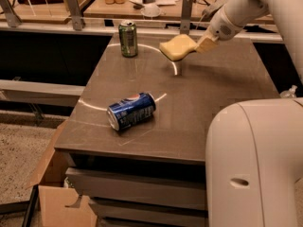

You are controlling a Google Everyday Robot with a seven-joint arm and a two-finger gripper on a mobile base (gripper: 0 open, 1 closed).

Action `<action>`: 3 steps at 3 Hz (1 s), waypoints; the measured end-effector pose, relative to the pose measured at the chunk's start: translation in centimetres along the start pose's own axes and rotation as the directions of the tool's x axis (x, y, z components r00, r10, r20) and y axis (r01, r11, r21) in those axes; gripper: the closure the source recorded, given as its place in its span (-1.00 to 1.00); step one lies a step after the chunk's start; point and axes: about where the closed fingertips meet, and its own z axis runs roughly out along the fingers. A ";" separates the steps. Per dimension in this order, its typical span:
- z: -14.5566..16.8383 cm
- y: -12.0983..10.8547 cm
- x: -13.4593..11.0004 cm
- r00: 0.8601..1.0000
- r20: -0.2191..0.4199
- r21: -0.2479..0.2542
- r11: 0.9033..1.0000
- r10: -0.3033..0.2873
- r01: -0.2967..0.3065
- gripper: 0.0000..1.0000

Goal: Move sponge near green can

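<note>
The pale yellow sponge (177, 48) hangs in the air above the far middle of the dark table (222, 103), held at its right end by my gripper (201, 44). The gripper reaches in from the upper right on a white arm. The green can (128, 38) stands upright at the far left of the table, about a can's height to the left of the sponge.
A blue Pepsi can (131, 111) lies on its side near the table's front left. A white curved line runs across the tabletop. A white part of the robot (255, 164) fills the lower right. A cardboard box (57, 193) sits on the floor at the left. A cluttered bench runs behind.
</note>
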 end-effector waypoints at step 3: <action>8.3 -0.5 -8.3 0.991 0.110 -0.042 0.997 0.072 -0.068 0.57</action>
